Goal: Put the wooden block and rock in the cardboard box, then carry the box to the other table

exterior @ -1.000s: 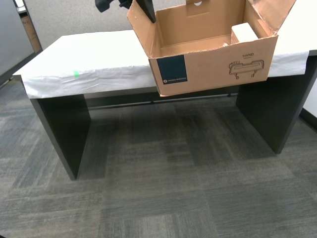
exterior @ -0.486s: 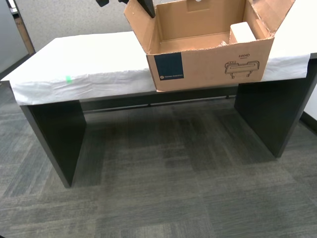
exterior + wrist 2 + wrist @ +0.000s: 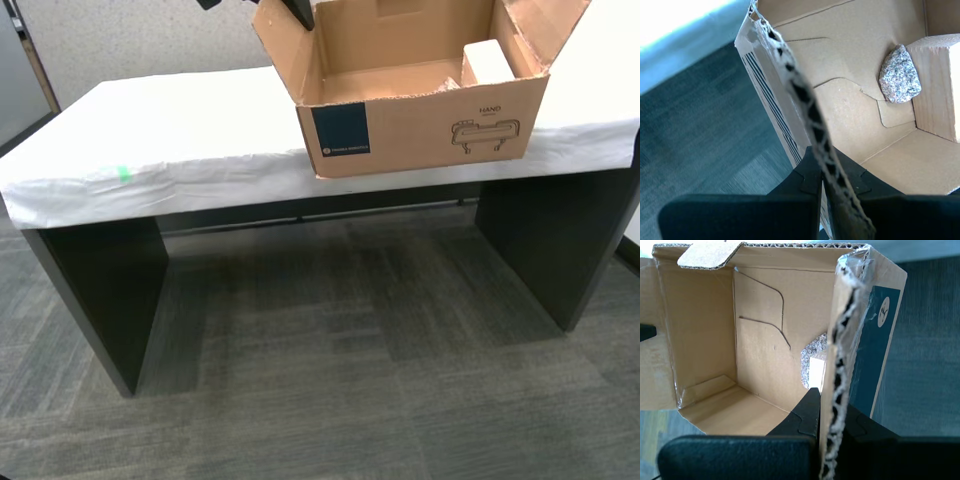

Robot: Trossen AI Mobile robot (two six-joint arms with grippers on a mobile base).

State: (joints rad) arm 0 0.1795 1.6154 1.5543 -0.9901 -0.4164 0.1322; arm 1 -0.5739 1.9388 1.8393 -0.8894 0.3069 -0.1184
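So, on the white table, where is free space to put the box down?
The table is bare from the green tape mark across to the box, which both grippers hold over the exterior view's right part. Inside the box, the block and rock crowd one corner.

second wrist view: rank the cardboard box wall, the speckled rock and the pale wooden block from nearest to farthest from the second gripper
1. The brown corrugated cardboard box wall: clamped between the jaws of my second gripper.
2. The small speckled grey-beige rock: inside on the box floor, against the block.
3. The pale tan wooden block: just beyond the rock, in the box's far corner.
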